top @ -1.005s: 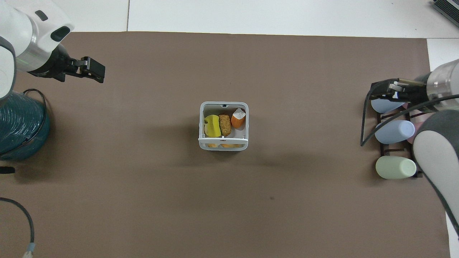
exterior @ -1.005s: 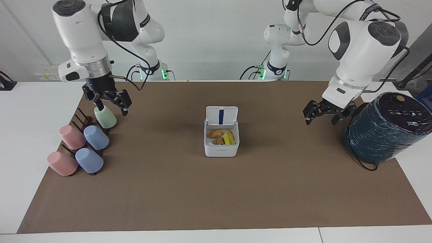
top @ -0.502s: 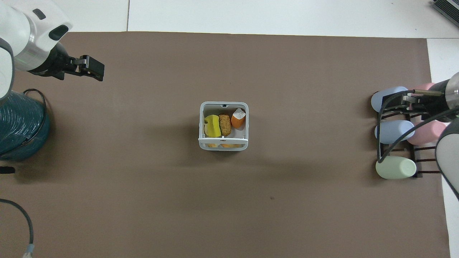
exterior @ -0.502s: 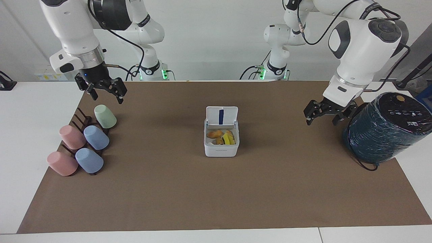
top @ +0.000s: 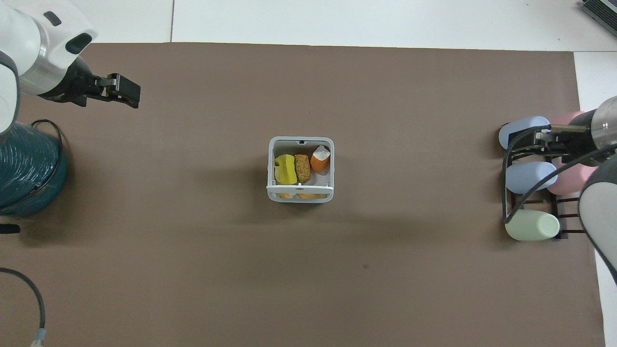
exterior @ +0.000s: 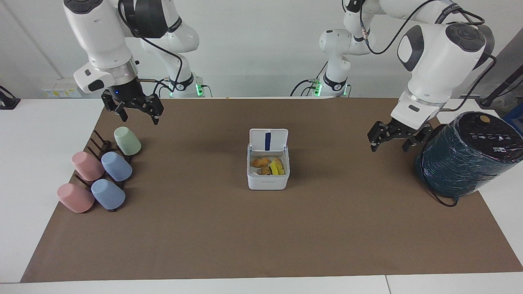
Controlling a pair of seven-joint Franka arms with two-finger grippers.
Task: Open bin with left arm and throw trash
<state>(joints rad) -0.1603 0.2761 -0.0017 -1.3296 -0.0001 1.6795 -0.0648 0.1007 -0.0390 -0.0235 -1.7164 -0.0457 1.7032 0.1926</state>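
The white bin (exterior: 267, 181) stands in the middle of the brown mat, its lid (exterior: 268, 140) upright on the side nearer to the robots, blue stripe showing. Inside lie the trash pieces: a yellow notched piece (top: 285, 169), a brownish bumpy lump (top: 302, 167) and an orange wedge (top: 319, 160). My left gripper (exterior: 391, 141) is open and empty, up in the air beside the teal cylinder; it also shows in the overhead view (top: 126, 91). My right gripper (exterior: 137, 113) is open and empty, over the mat by the green cup (exterior: 127, 141).
A big dark teal wrapped cylinder (exterior: 466, 159) with a black cable stands at the left arm's end of the mat. Several pastel cups lie on a dark rack (exterior: 98, 143) at the right arm's end, also seen in the overhead view (top: 530, 225).
My right gripper has stayed high up, open, and shifted a little along the cup rack. The left gripper has barely moved. The bin and trash are unchanged.
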